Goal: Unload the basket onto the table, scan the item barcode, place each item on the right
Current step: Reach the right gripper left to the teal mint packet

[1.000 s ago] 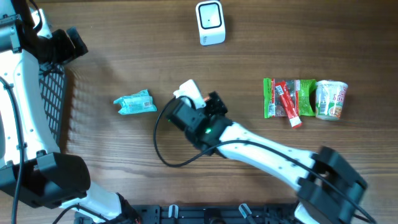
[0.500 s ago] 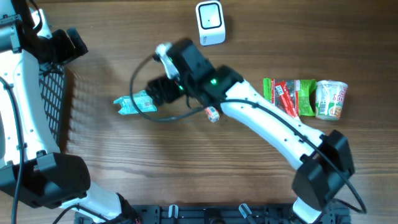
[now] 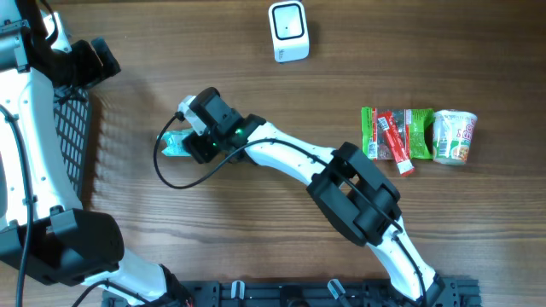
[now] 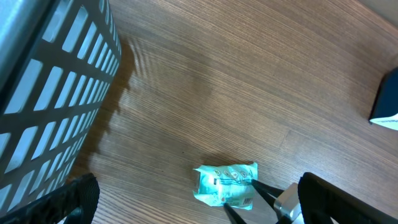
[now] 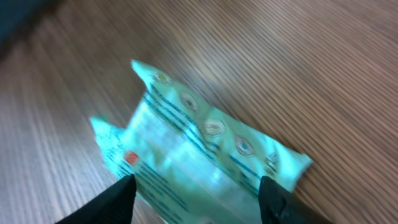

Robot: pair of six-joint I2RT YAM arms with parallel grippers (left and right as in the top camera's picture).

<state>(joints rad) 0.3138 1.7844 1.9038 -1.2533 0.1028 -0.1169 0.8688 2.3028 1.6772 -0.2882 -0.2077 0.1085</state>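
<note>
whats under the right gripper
A teal packet lies flat on the wood table, between the open fingers of the right gripper. The wrist view cuts off its near edge, and overhead the gripper covers its right end.

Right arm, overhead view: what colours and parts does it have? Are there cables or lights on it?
The right arm has smooth white links joined by bulky black joint housings. Its wrist is black with a small pinkish-red light. A thin black cable loops out from the wrist. The right claw has black fingers.
</note>
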